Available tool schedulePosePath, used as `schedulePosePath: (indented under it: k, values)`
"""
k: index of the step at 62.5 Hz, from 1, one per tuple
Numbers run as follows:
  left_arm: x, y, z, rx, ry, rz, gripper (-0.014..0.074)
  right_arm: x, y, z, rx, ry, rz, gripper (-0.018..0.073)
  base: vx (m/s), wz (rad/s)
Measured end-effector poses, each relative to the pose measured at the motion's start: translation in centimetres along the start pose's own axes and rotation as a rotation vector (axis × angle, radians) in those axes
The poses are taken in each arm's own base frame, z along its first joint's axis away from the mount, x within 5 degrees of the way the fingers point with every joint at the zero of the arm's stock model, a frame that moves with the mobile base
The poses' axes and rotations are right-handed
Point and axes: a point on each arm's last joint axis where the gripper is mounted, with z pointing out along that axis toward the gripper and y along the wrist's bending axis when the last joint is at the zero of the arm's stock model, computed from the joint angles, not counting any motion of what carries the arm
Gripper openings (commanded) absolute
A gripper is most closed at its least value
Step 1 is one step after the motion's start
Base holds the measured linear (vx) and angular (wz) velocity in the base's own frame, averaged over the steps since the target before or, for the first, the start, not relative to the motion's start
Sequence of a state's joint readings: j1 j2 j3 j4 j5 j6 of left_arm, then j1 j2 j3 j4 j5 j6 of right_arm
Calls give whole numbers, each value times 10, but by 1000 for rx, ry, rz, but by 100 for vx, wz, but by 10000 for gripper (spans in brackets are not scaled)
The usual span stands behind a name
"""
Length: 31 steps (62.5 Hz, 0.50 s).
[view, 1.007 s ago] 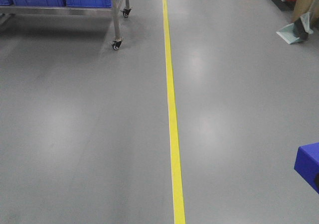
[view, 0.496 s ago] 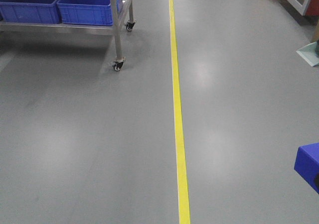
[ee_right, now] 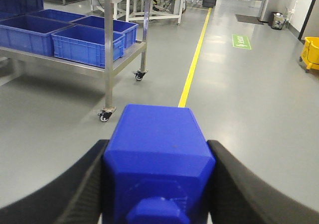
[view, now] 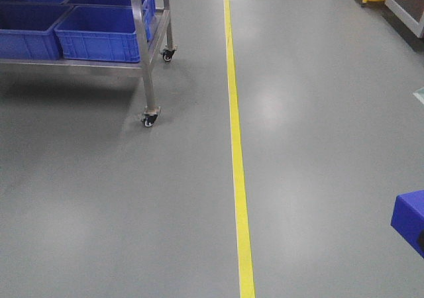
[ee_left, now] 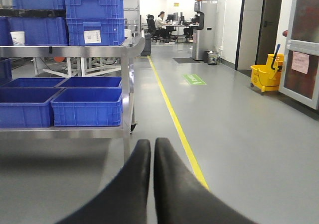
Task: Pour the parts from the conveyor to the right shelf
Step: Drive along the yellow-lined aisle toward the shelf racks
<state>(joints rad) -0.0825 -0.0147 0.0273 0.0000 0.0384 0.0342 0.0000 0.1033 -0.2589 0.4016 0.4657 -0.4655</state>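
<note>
The part, a bright blue block (ee_right: 157, 149) with a stub on its near face, is clamped between the black fingers of my right gripper (ee_right: 158, 145). A corner of the block (view: 409, 220) shows at the right edge of the front view. My left gripper (ee_left: 152, 145) is shut with nothing between its fingers. The right shelf, a stainless steel rack (view: 142, 59) on castors, holds large deep blue bins (view: 99, 33) and stands ahead on the left. The rack (ee_left: 127, 84) also shows in the left wrist view and the rack (ee_right: 108, 45) in the right wrist view. The conveyor is out of view.
A yellow floor line (view: 235, 146) runs straight ahead, right of the rack's near castor (view: 150, 120). A yellow mop bucket (ee_left: 264, 74) stands by a door at the far right. A green floor marking (ee_left: 194, 79) lies beyond. People sit at desks far down the aisle.
The rack has come nearer and lower in the front view, with more of its bins showing. The mop bucket has entered at top right. The blue block keeps its place at the right edge.
</note>
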Motion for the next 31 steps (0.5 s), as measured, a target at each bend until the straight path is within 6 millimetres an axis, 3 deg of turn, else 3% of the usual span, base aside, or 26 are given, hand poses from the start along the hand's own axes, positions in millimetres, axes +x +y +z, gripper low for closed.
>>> schedulePosePath:
  k: [31]
  values:
    - [0, 0, 0, 0, 0, 0, -6, 0, 0, 0, 0, 1, 0, -10, 64, 8]
